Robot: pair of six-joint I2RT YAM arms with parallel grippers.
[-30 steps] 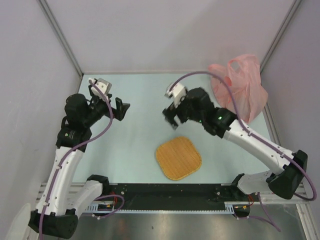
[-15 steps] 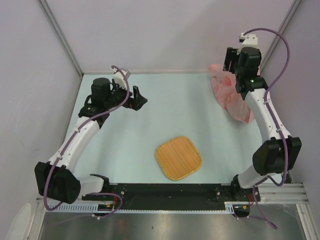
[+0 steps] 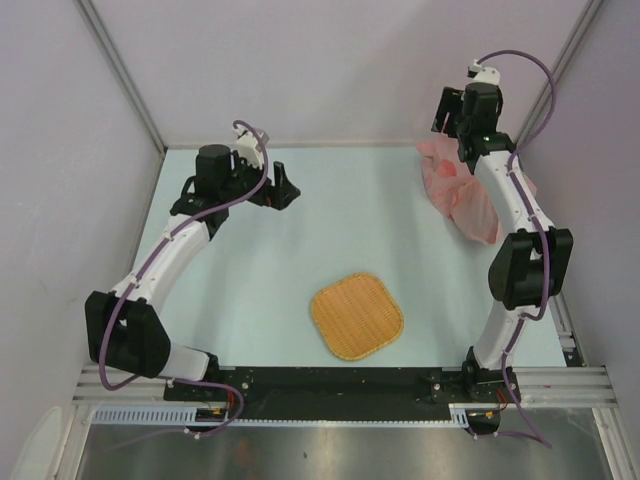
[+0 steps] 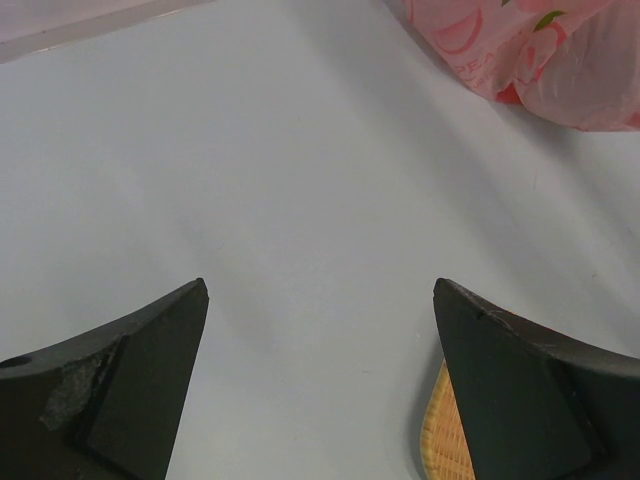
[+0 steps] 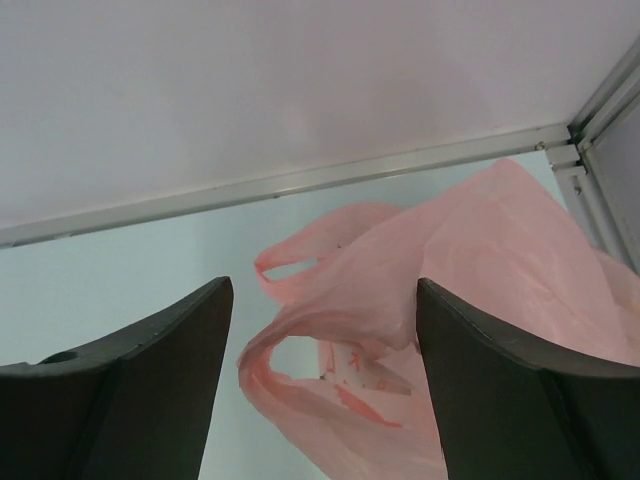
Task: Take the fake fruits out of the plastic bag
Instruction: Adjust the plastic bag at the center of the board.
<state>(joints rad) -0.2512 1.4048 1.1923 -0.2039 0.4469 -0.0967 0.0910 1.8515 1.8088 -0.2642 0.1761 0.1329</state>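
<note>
The translucent pink plastic bag (image 3: 462,195) lies at the back right of the table, partly hidden by my right arm. In the right wrist view the bag (image 5: 480,330) fills the space between my fingers, its handle loops facing me. The bag also shows at the top right of the left wrist view (image 4: 530,50). The fake fruits are hidden inside it. My right gripper (image 3: 447,112) is open, just above the bag's back end. My left gripper (image 3: 287,188) is open and empty over the bare table at the back left, far from the bag.
A square woven orange-tan mat (image 3: 356,315) lies near the front middle; its edge shows beside my right-hand finger in the left wrist view (image 4: 432,440). Grey walls and metal rails (image 3: 300,146) close in the back and sides.
My right arm has swung from the table's middle to the back right and now hangs over the bag. My left arm has reached further back and right. Both grippers stay open.
</note>
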